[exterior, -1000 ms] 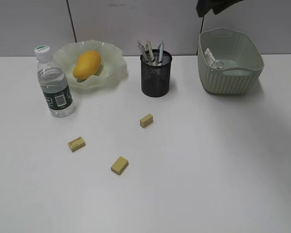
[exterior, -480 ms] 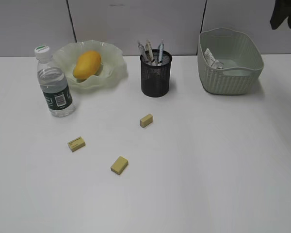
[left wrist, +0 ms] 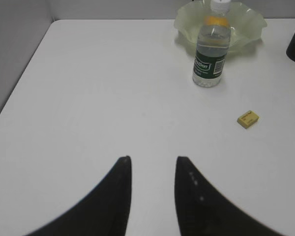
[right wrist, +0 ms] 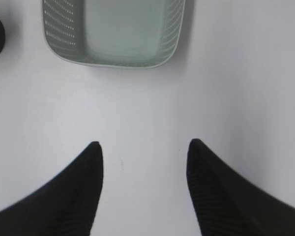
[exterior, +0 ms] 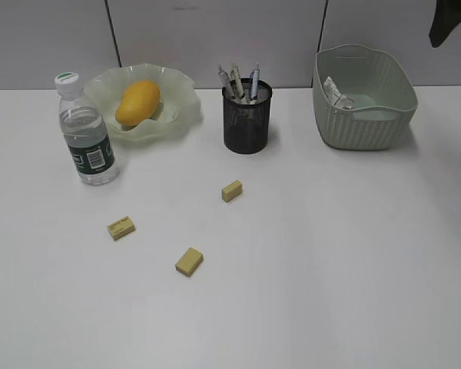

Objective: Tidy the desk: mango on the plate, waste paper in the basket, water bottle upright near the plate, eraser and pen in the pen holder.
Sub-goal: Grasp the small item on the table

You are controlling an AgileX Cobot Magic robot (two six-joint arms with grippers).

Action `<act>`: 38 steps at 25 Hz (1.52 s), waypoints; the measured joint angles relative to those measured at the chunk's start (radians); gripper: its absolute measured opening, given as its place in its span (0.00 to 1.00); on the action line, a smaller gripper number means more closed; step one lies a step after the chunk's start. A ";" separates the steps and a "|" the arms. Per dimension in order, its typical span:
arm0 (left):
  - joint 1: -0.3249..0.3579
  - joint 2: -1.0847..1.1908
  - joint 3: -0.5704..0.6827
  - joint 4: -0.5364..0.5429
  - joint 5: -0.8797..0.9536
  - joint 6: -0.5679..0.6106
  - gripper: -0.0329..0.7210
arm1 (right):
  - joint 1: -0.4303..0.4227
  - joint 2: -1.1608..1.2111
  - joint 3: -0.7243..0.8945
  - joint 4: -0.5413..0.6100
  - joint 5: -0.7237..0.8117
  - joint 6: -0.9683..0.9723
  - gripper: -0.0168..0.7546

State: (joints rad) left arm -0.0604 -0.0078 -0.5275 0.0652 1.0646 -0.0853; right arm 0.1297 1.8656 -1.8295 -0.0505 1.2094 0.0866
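Note:
The mango lies on the ruffled pale-green plate at the back left. The water bottle stands upright beside the plate; it also shows in the left wrist view. The black mesh pen holder holds several pens. Three yellow erasers lie on the desk: one, one and one. The waste paper lies in the basket. My left gripper is open and empty over bare desk. My right gripper is open and empty, in front of the basket.
A grey partition wall runs behind the desk. A dark piece of the right arm shows at the top right corner. A side wall borders the desk on the left in the left wrist view.
The dark right arm moved from above the basket to the top right corner. The objects on the desk have not moved.

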 joint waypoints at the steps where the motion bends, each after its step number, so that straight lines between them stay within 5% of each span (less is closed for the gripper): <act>1: 0.000 0.000 0.000 0.000 0.000 0.000 0.36 | 0.001 0.000 0.000 0.002 0.000 0.004 0.64; 10: 0.000 0.000 0.000 0.000 0.000 0.000 0.36 | 0.003 -0.126 0.085 0.163 0.000 -0.066 0.68; 25: 0.000 0.000 0.000 0.000 0.000 0.000 0.36 | 0.004 -0.747 0.651 0.033 0.004 -0.029 0.68; 38: 0.000 0.000 0.000 0.000 0.000 0.000 0.36 | 0.004 -1.270 0.939 0.016 0.005 -0.032 0.68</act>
State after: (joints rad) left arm -0.0604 -0.0078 -0.5275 0.0652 1.0646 -0.0853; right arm 0.1339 0.5959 -0.8905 -0.0349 1.2147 0.0549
